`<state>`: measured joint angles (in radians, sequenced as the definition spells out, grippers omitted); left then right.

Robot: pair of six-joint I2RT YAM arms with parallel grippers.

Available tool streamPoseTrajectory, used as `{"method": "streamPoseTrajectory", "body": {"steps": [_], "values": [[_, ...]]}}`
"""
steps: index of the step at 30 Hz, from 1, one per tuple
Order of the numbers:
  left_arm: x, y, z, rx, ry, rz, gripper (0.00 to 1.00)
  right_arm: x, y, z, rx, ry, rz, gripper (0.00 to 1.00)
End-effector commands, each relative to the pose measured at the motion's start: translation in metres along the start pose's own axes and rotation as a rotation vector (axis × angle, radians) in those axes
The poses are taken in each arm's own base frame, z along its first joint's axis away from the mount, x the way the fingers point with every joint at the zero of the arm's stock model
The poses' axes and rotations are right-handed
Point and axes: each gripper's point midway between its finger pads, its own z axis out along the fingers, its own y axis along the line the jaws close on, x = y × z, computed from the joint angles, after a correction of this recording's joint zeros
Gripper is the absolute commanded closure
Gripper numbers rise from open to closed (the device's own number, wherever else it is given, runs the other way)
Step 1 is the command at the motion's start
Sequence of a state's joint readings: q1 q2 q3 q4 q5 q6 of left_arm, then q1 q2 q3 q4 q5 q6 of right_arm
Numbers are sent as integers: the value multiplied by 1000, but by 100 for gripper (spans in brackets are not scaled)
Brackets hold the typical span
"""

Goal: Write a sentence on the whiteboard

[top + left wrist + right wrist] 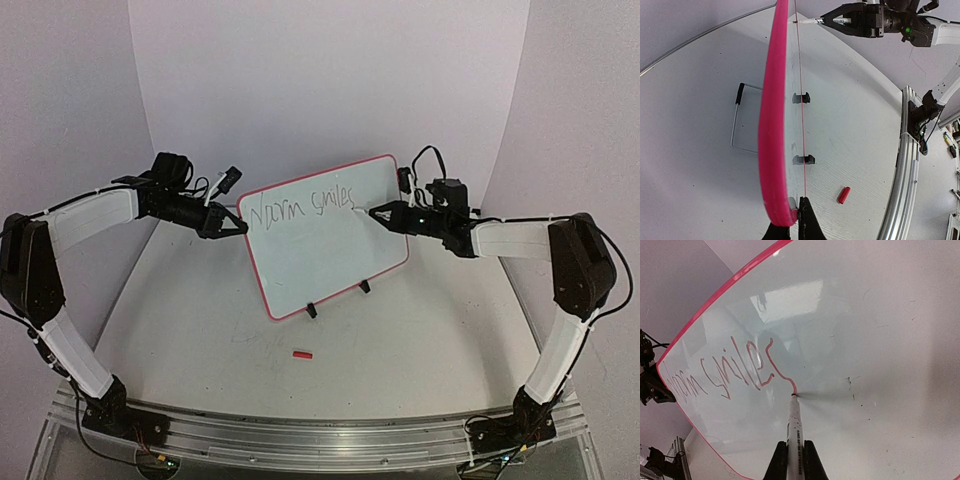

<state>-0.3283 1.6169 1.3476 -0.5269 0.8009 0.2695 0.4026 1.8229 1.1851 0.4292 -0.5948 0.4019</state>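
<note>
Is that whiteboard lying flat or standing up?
Standing up: the whiteboard rests on its lower edge in two black feet, and the left end effector pinches its side rim.

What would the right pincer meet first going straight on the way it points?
The whiteboard: the marker in the right pincer looks to touch its face at the end of the sentence.

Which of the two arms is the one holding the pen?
The right gripper: it is shut on the marker, whose tip meets the whiteboard at the end of the sentence. The left gripper holds no pen; it pinches the whiteboard's pink edge.
</note>
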Motion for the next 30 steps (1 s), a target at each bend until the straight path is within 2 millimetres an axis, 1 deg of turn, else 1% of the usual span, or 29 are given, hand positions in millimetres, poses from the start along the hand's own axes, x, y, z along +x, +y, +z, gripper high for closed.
{"method": "streamPoseTrajectory", "body": {"steps": [1, 5, 7, 9, 13, 16, 19, 23, 26, 30], "values": [[12, 8, 2, -65, 52, 78, 100, -19, 23, -6, -61, -25, -45, 100], [12, 8, 2, -65, 52, 78, 100, -23, 32, -7, -97, -24, -55, 100], [13, 9, 3, -66, 53, 77, 100, -27, 40, -10, -126, -30, -61, 100], [12, 8, 2, -65, 51, 78, 100, -33, 49, -16, -155, -47, -66, 100], [12, 8, 2, -67, 50, 79, 100, -48, 61, -30, -162, -89, -80, 100], [13, 8, 2, -67, 52, 78, 100, -55, 63, -38, -160, -109, -86, 100], [12, 8, 2, -67, 51, 78, 100, -61, 58, -43, -146, -123, -85, 100], [12, 8, 2, -67, 51, 78, 100, -68, 40, -48, -101, -144, -72, 100], [12, 7, 2, -66, 51, 80, 100, -74, 28, -49, -63, -162, -70, 100], [14, 9, 3, -66, 55, 76, 100, -82, 19, -44, -36, -182, -77, 100]]}}
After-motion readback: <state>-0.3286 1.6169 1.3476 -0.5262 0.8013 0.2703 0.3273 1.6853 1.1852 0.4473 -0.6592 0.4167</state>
